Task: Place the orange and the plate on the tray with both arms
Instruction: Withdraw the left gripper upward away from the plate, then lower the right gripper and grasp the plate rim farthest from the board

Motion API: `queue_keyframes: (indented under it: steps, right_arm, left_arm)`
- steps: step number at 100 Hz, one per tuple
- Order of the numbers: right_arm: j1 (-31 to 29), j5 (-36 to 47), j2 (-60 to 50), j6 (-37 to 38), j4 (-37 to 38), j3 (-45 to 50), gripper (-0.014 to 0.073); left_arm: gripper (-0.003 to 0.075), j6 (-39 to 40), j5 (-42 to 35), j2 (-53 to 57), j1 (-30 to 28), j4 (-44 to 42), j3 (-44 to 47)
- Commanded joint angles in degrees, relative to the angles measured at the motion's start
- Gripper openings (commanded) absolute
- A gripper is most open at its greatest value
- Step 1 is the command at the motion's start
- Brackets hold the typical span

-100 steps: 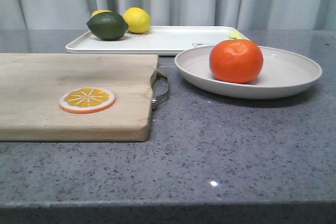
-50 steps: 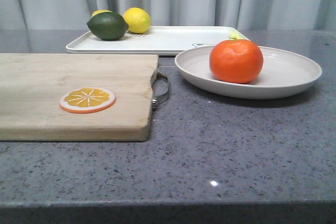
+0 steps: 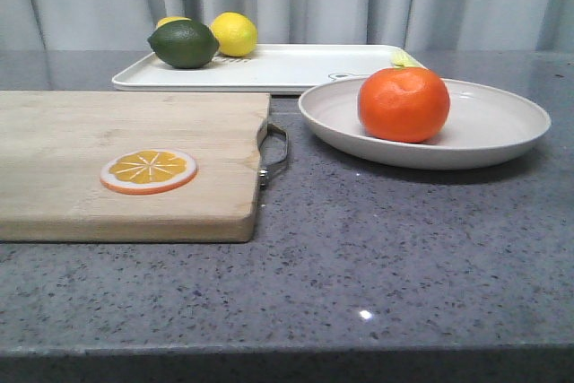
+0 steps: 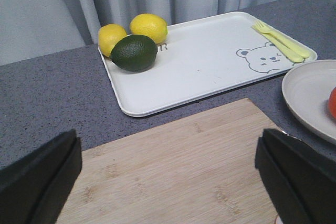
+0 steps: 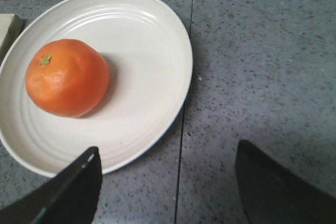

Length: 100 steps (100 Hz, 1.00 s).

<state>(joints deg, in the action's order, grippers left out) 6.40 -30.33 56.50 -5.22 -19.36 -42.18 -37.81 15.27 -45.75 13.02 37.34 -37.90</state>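
The orange (image 3: pixel 404 103) sits on the off-white plate (image 3: pixel 489 127) at the right of the grey counter, in front of the white tray (image 3: pixel 296 66). In the right wrist view the orange (image 5: pixel 66 77) lies on the plate (image 5: pixel 142 66), and my right gripper (image 5: pixel 168 182) is open and empty above the plate's rim and the counter. In the left wrist view my left gripper (image 4: pixel 168 174) is open and empty above the wooden board, with the tray (image 4: pixel 210 61) and its bear drawing beyond and the plate's edge (image 4: pixel 307 95) at the side. Neither gripper shows in the front view.
A wooden cutting board (image 3: pixel 72 145) with a metal handle lies at the left, bearing an orange slice disc (image 3: pixel 149 170). On the tray are a dark green lime (image 3: pixel 183 44), two lemons (image 3: pixel 234 34) and a yellow-green fork (image 4: pixel 281 41). Curtains hang behind.
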Motion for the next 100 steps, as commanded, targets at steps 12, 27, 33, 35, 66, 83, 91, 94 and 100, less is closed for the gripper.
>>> queue_keyframes:
  steps: [12,27,33,35,66,83,91,94,100]
  right_arm:
    - [1.1,7.6,9.5,-1.5,-2.0,-6.6,0.0539]
    - [1.1,8.4,15.3,-1.5,-2.0,-10.3,0.0539]
    - [1.1,8.7,17.4,-1.5,-2.0,-11.3,0.0539]
    - [1.1,8.9,17.8,-1.5,-2.0,-11.6,0.0539]
    - [1.1,9.6,24.8,-1.5,-1.9,-13.6,0.0539]
    - [1.1,9.7,27.5,-1.5,-1.9,-13.6,0.0539]
    - [1.1,9.6,28.2,-1.5,-1.9,-13.6,0.0538]
    - [1.1,9.5,28.4,-1.5,-1.9,-13.6,0.0538]
    - [1.1,9.3,28.3,-1.5,-1.9,-13.6,0.0530]
  left_arm:
    - [0.0640,0.4,-3.1,0.1,-0.1,1.2,-1.5]
    - [0.0640,0.4,-3.1,0.1,-0.1,1.2,-1.5]
    - [0.0640,0.4,-3.1,0.1,-0.1,1.2,-1.5]
    - [0.0640,0.4,-3.1,0.1,-0.1,1.2,-1.5]
    - [0.0640,0.4,-3.1,0.1,-0.1,1.2,-1.5]
    - [0.0640,0.4,-3.1,0.1,-0.1,1.2,-1.5]
    - [0.0640,0.4,-3.1,0.1,-0.1,1.2,-1.5]
    - [0.0640,0.4,-3.1,0.1,-0.1,1.2,-1.5]
    - [0.0640,0.4,-3.1,0.1,-0.1,1.2,-1.5]
